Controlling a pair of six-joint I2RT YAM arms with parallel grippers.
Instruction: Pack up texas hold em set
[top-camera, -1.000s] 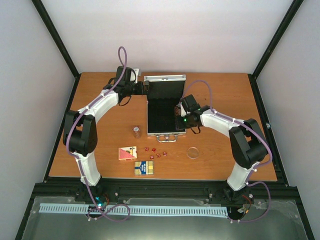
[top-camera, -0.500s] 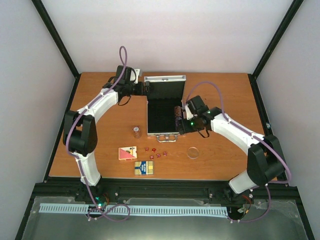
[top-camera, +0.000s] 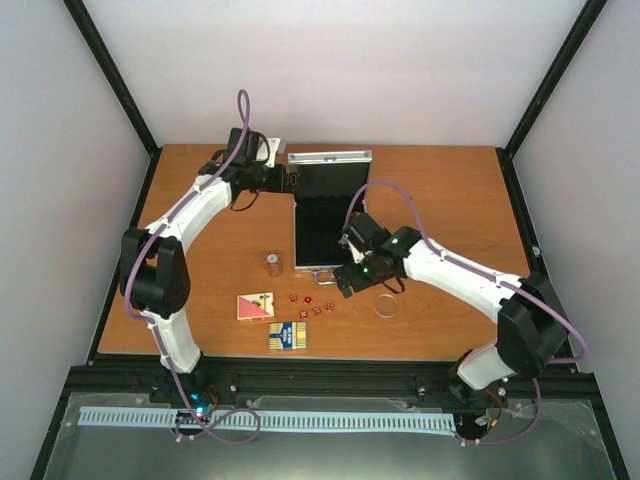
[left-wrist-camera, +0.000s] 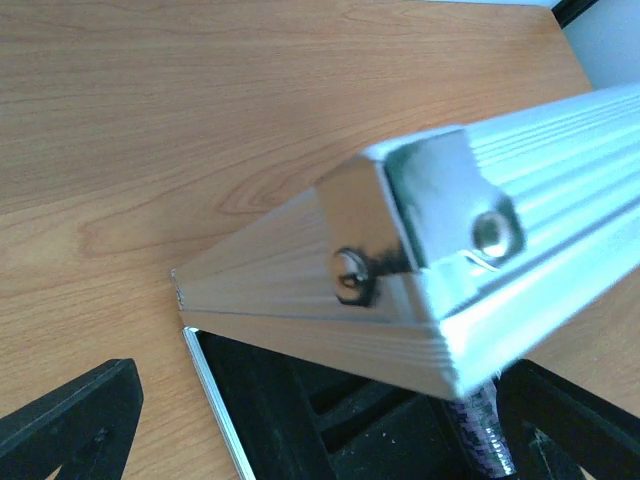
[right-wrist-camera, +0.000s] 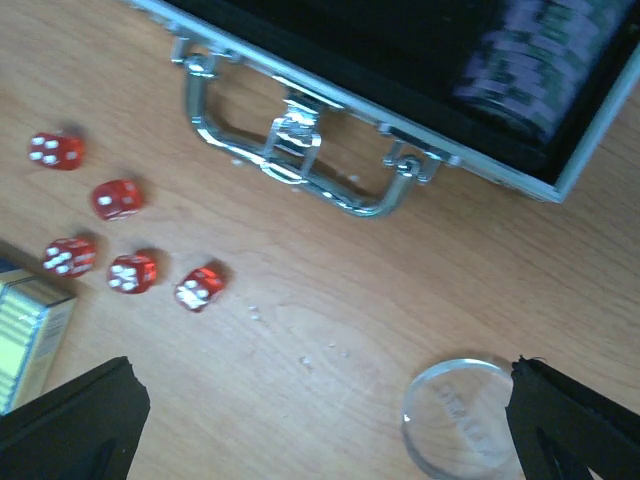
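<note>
Right gripper (top-camera: 346, 280) hovers spread between dice (right-wrist-camera: 117, 198) and disc (right-wrist-camera: 462, 415).

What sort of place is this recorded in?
Probably a lab robot cell, not a home: a wooden table boxed in by plain white walls and black frame posts, with only a poker case, dice and cards laid out.

Overhead rear view, two close wrist views, case (top-camera: 322, 215) shared
</note>
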